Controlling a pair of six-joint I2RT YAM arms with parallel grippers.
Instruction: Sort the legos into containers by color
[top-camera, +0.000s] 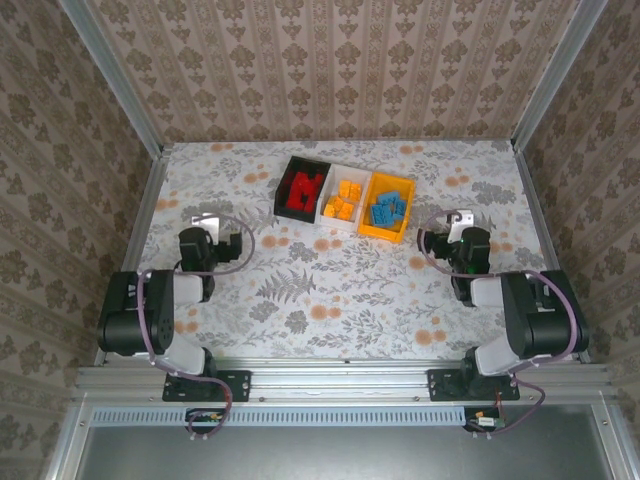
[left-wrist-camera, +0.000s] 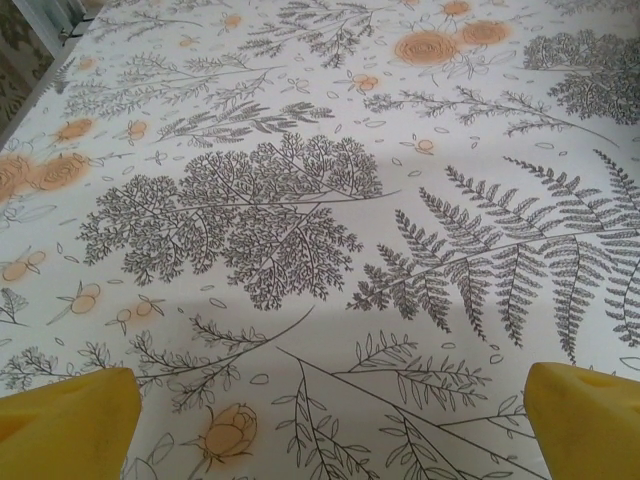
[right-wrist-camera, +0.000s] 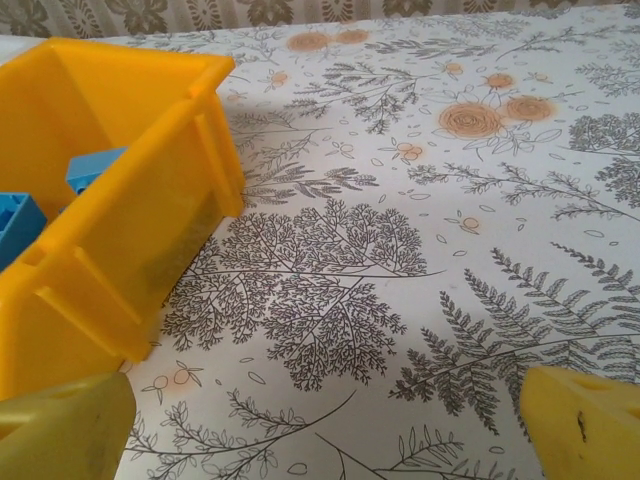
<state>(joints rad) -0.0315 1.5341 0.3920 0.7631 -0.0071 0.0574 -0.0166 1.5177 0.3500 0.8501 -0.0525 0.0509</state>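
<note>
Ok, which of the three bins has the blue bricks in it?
The orange-yellow bin, rightmost in the row; the black bin holds red bricks, the white bin orange bricks.

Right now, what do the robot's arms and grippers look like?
The left arm and right arm are chunky, black with white parts, each looped by a thin purplish cable. The left gripper and right gripper have blocky yellow fingers.
</note>
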